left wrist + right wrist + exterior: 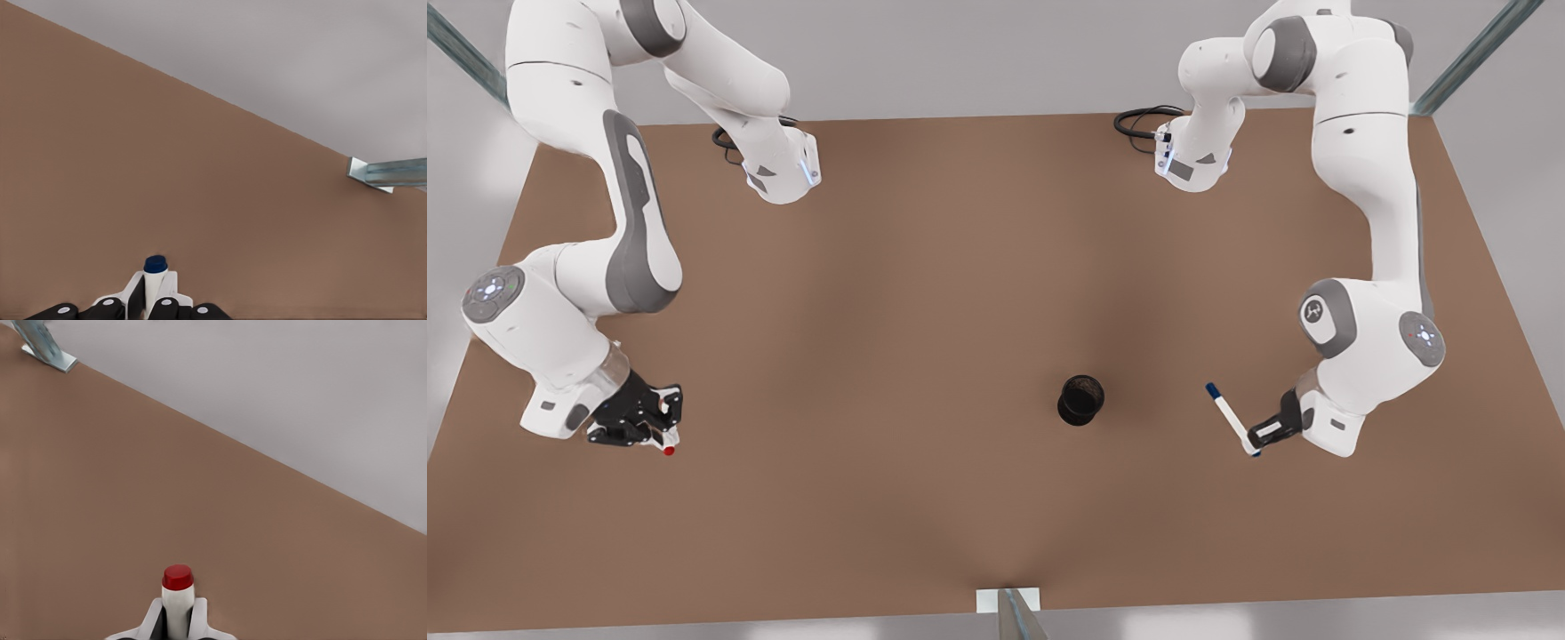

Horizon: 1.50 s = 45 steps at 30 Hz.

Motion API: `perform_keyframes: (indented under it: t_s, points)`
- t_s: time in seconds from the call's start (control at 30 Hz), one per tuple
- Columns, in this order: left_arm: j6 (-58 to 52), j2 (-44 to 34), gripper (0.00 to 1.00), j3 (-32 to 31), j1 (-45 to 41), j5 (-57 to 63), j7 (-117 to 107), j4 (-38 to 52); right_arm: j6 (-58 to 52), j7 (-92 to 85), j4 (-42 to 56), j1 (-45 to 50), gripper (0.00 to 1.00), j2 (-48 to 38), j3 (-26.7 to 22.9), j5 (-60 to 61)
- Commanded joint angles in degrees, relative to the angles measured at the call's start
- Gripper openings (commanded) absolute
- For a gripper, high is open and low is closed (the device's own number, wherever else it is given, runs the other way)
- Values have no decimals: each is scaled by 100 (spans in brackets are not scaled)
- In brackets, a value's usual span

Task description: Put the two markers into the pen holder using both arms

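I see my left gripper (1258, 438) clamped on the blue marker (1230, 416), right gripper (660, 433) clamped on the red marker (668, 450), pen holder (1081, 399) between them on the table (925, 293)

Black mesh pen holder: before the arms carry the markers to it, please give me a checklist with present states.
1. Left gripper shut on blue-capped white marker: ok.
2. Right gripper shut on red-capped white marker: ok.
3. Small black cylindrical mesh pen holder upright, mouth open: ok.
4. Brown table bare between each gripper and holder: ok.
5. Either marker above the holder: not ok, both off to the sides.
6. Holder empty inside: cannot tell.
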Motion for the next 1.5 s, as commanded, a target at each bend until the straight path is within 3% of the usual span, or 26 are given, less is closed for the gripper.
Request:
perform_keyframes:
  t_s: [0.0, 0.13, 0.33, 0.43, 0.53, 0.77, 1.1, 1.4, 1.43, 1.47]
  points:
    - [-253, -8, 21, -11, -19, -173, 842, 9, -313, 2591, 441, 523, 27, 243, 94, -26]
    - [-244, 0, 21, -11, -28, -226, 842, 17, -14, 3672, 1961, 1955, 27, 1385, -2, -201]
    - [-235, 44, 21, -20, -46, -200, 860, 17, 1840, 4956, 2401, 3371, 28, 2062, -72, -201]
    - [-226, 79, 21, -11, -37, -191, 965, 9, 2438, 5817, 3464, 4593, 28, 2818, -908, -201]
    - [-209, 79, 21, -20, -37, -208, 965, 9, 2860, 6054, 4238, 4997, 28, 3434, -881, -184]
    - [-191, 167, 21, -11, -46, -182, 1053, 9, 3335, 6274, 4414, 5560, 28, 3662, -1259, -175]
    - [-121, 246, 21, -11, -55, -191, 1123, 9, 3906, 6309, 4344, 6228, 29, 4172, -2428, -175]
    - [-77, 290, 21, -11, -63, -191, 1123, 0, 4319, 6292, 4230, 6500, 32, 4506, -2630, -193]
    - [-77, 299, 21, -11, -63, -182, 1123, 0, 4328, 6301, 4212, 6544, 33, 4559, -2718, -193]
    - [-77, 308, 21, -11, -63, -182, 1123, 0, 4424, 6292, 4159, 6579, 59, 4585, -2762, -193]
